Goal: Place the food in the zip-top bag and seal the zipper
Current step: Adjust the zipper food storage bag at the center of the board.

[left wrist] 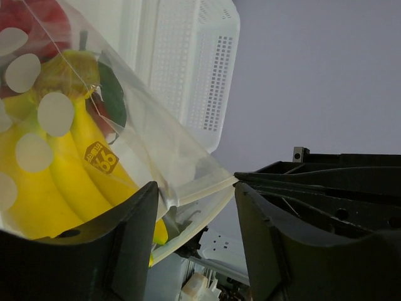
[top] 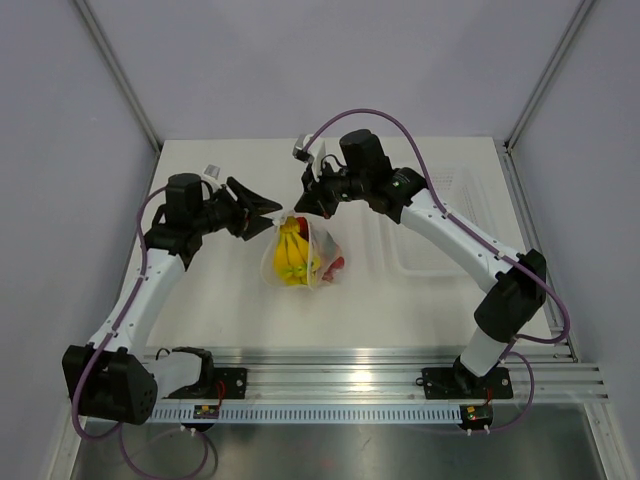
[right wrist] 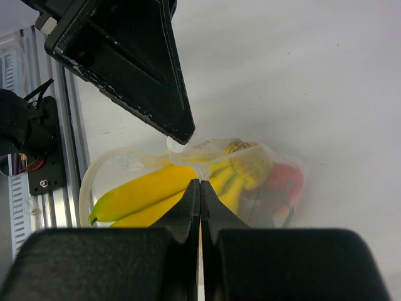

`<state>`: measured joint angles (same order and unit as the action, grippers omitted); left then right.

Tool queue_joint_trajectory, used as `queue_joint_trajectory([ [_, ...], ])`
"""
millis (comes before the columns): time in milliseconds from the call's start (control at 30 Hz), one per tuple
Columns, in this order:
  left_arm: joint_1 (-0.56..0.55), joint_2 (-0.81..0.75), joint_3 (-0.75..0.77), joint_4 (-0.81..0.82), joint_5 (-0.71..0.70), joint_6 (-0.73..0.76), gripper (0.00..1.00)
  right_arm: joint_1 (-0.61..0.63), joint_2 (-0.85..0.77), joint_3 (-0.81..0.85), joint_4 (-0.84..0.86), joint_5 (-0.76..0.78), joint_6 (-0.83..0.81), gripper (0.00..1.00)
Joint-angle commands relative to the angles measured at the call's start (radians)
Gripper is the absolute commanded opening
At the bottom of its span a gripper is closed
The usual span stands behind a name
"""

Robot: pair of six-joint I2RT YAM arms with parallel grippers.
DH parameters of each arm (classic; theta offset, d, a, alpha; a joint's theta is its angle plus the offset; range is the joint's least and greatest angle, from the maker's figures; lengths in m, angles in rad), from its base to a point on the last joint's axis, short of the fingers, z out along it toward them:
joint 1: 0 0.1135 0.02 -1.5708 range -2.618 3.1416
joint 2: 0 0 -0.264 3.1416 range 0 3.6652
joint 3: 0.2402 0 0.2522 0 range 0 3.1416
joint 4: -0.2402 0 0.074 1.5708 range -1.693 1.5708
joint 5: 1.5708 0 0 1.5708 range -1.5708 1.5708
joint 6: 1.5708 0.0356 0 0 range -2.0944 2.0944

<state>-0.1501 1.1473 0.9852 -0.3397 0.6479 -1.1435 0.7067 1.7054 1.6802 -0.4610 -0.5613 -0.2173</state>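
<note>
The left tool (top: 272,214) stood open at the bag's left corner. Its wrist view showed the two jaws apart, with the zipper (left wrist: 202,190) running across the gap between them. Whether either jaw touched the strip I could not tell from that angle.

The bag (top: 306,268) sat near the middle of the table (top: 400,310), with its mouth raised toward the tools. The bananas (top: 291,258) were inside it, and the strawberries (top: 334,265) lay deeper in on the right.

The right tool (right wrist: 199,184) was closed, its tips pinching the bag's upper rim just above the bananas. A clear tray (top: 452,232) lay well to the right, apart from all this.

The film looked thin, limp and probably slick, so it would likely crumple or slide if gripped mid-panel. The toy fruit seemed light, though heavy enough to sag the bag and pull the mouth out of line. The zipper strip, as the stiffest part, was the best place to hold. The tool should pinch square across it near a corner and then run along it while the other end was kept taut.
</note>
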Motion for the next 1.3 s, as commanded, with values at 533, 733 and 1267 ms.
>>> queue_joint_trajectory([
  [533,-0.003,0.026,-0.071,0.108,0.090,-0.038,0.19,-0.007,0.014,0.062,0.005,0.001,-0.016,0.00],
  [733,-0.005,0.039,-0.065,0.133,0.110,-0.047,0.00,-0.007,0.016,0.079,-0.030,0.021,-0.017,0.04],
  [1267,0.007,-0.075,0.013,0.097,-0.036,-0.124,0.00,0.097,-0.415,-0.303,0.071,0.419,0.096,0.99],
])
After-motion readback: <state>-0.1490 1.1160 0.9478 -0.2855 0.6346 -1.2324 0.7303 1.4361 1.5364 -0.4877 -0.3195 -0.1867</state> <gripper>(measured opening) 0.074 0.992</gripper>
